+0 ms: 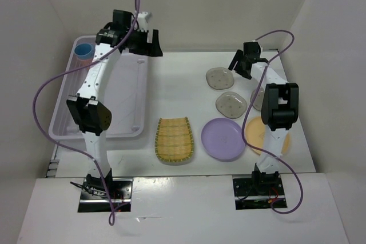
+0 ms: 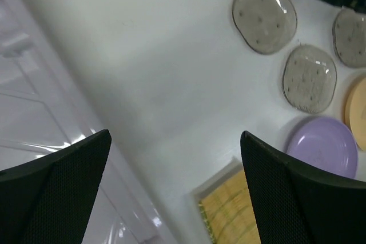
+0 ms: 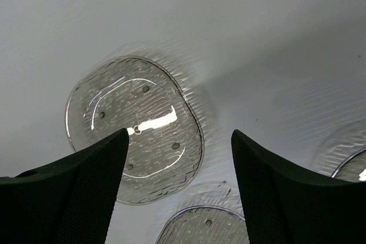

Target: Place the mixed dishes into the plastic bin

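Fingers on both of your arms are spread apart with nothing between them. The left fingers point(image 2: 57, 192) hang above the far right corner of the large translucent white plastic bin point(image 1: 128, 95). The right fingers point(image 3: 68, 192) hover just over a small translucent grey plate point(image 3: 134, 130).

Nearest you lie the yellow ribbed rectangular tray point(image 1: 174, 139), the round lilac plate point(image 1: 223, 139) and the round orange plate point(image 1: 253, 131), the last partly under your right arm. Beyond them sits a second grey plate point(image 1: 231, 105), then the one you are over. A blue cup point(image 1: 84, 50) already stands in the bin's far left corner.

That plate is thin and lies flat on the tabletop point(image 1: 177, 84), so I judge a closing pinch may skid off its rim and shove it into its neighbour. Carrying it left, your right arm could meet the left one above the bin, or the plate could clip the raised rim. Bare tabletop between plates and bin gives you room, but the side wall point(image 1: 337, 72) on the right is close.
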`<state>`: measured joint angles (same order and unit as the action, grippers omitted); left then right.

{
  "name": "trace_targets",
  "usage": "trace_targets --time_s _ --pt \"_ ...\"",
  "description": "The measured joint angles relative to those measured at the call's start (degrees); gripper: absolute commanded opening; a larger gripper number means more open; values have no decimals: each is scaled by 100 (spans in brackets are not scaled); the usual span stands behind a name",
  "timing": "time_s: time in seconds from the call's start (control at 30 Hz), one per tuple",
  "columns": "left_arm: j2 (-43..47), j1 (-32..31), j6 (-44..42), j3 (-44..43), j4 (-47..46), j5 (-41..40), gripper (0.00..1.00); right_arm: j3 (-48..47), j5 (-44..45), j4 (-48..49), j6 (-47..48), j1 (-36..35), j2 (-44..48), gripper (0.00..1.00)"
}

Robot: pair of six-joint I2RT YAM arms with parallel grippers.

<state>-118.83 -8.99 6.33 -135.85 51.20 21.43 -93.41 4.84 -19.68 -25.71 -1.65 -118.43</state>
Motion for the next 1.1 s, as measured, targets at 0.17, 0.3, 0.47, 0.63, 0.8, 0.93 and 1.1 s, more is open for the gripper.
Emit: trace_targets --time_s 0.17,0.3,0.47,0.63,0.8,0.93,1.1 --pt "39 -380 306 1082 -511 330 100 79 -133 17 -20 -46 -92 75" --pt "39 -627 601 1425 -935 664 100 127 -260 35 -22 -44 -267 72" --pt "50 -911 946 1591 -1567 1051 100 240 -435 57 -35 -17 -498 66" --pt "-24 -1099 1200 1668 -1939 1344 100 254 -535 105 -24 -17 -577 58" --pt "-282 -1110 1351 1552 -2098 1493 100 177 -636 101 -17 28 -669 22" --pt "-413 -1110 1366 1550 -2127 1502 100 -2 -769 107 -59 44 -813 0" --pt "-442 -1132 1464 1558 -2247 1550 100 -142 -905 90 -59 46 -859 0"
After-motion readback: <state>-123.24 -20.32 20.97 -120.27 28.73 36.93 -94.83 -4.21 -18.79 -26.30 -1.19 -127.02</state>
